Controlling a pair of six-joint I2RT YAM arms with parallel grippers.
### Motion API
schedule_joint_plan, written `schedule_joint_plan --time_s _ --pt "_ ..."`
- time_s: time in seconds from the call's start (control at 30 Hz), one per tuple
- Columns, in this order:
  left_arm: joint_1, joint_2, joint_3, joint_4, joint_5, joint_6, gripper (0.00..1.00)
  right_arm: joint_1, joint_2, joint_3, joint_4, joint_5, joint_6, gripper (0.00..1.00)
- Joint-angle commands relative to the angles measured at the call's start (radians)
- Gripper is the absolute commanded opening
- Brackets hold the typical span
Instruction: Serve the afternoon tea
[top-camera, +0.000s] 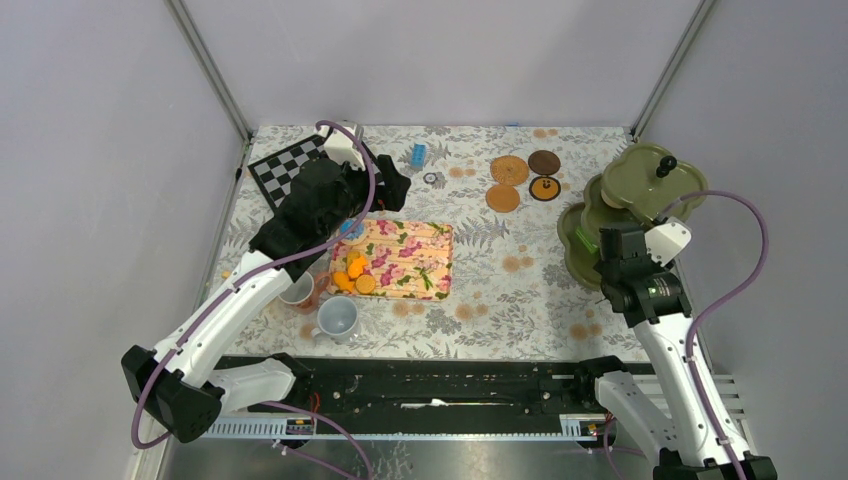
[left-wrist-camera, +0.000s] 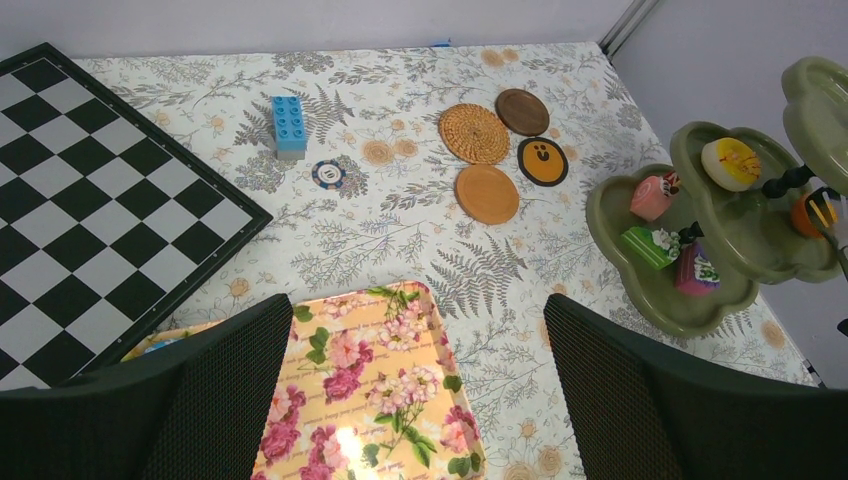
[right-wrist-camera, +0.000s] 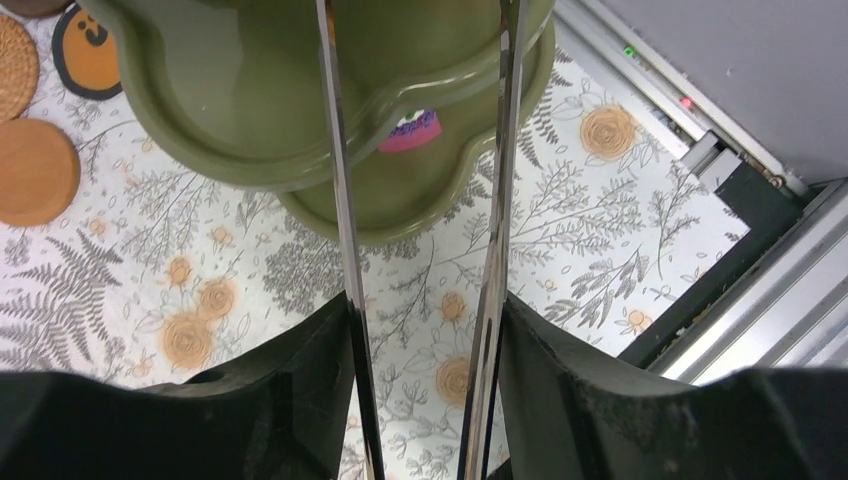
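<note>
Closest to the arm bases, a grey-blue mug (top-camera: 338, 318) stands on the counter (top-camera: 500, 300), with a second mug (top-camera: 298, 292) just beside it, half hidden under the left arm. Just beyond, small orange pastries (top-camera: 354, 276) lie at the near-left corner of the floral mat (top-camera: 410, 255). Over the mat's far-left end hangs the left tool (left-wrist-camera: 415, 330), fingers spread wide with nothing between them. Off to the right, the right tool (right-wrist-camera: 425, 320) is clenched on the metal tongs (right-wrist-camera: 340, 180), whose blades run out across the green tiered stand (left-wrist-camera: 640, 305). A yellow pastry (left-wrist-camera: 730, 163) sits on one tier, a pink cake (left-wrist-camera: 652, 197) and a green cake (left-wrist-camera: 648, 245) on the tier below. Farthest off, four round coasters (top-camera: 502, 198) lie bare, well apart from the mugs. By my reading the serving is only partly done: neither mug in view is on a coaster, and the orange pieces sit well apart from the stand. Which way the tongs are meant to carry them I cannot tell.
</note>
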Motion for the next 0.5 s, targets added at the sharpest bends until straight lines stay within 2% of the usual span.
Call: schedule_joint_plan --time_s 0.0,0.23,0.47 --pt "0.004 0.0 0.027 0.027 0.01 -0.007 0.99 -0.005 0.008 0.068 -0.094 -0.087 0.056 0.56" --pt "0.004 -0.01 0.027 0.027 0.013 -0.008 0.99 -0.005 -0.084 0.041 -0.143 -0.24 0.084 0.54" --pt "0.004 -0.007 0.027 0.027 0.015 -0.009 0.99 -0.005 -0.164 0.025 -0.09 -0.44 -0.071 0.55"
